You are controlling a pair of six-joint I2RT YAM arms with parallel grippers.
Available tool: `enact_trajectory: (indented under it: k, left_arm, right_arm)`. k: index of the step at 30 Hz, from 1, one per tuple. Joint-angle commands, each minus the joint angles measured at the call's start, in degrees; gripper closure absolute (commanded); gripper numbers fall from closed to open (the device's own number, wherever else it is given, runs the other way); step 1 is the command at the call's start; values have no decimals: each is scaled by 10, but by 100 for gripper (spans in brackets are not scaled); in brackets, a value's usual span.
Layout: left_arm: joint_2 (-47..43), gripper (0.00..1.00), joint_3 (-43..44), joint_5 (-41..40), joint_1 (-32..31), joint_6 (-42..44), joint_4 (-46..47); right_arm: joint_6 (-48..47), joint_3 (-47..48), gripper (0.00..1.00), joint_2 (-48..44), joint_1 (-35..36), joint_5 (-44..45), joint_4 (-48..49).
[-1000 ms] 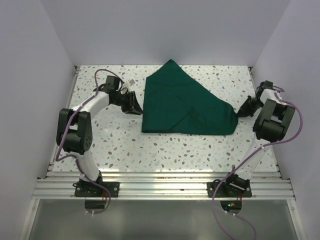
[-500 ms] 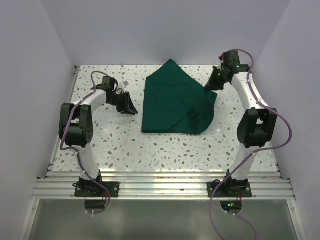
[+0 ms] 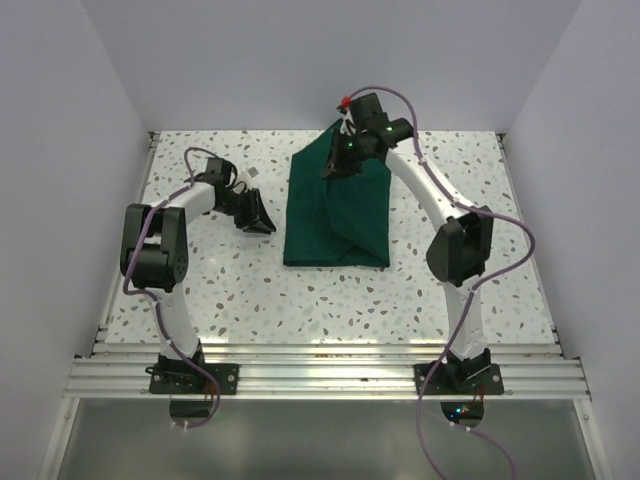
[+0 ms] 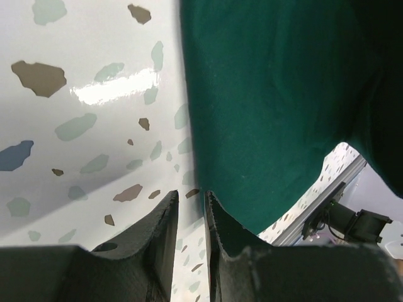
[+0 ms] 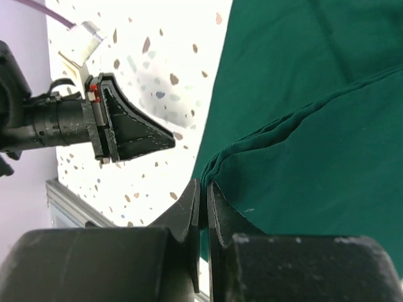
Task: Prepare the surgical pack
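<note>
Lying folded, the dark green surgical pack (image 3: 335,220) looks rectangular.

The drape (image 3: 335,215) lay on the tabletop (image 3: 250,290), centre-back. The left end effector (image 3: 262,222) sat just left of it; the right end effector (image 3: 332,170) was above its rear part.

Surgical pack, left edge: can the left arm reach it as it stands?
Probably yes. The left tool sits just beside the left edge of the surgical pack, with only bare table between them and nothing in the way. The right tool pinches a fold farther back, clear of that edge.
</note>
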Motion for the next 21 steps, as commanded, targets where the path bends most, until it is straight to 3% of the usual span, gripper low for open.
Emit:
enact_trajectory:
  k: [1, 10, 21]
  left_arm:
    - [4, 74, -17, 15, 0, -8, 29]
    - [11, 74, -27, 26, -3, -19, 43]
    - [17, 74, -24, 26, -8, -20, 42]
  right_arm:
    - [19, 65, 100, 43, 27, -34, -10]
    - [34, 116, 100, 78, 77, -62, -3]
    - [26, 89, 100, 83, 93, -51, 11]
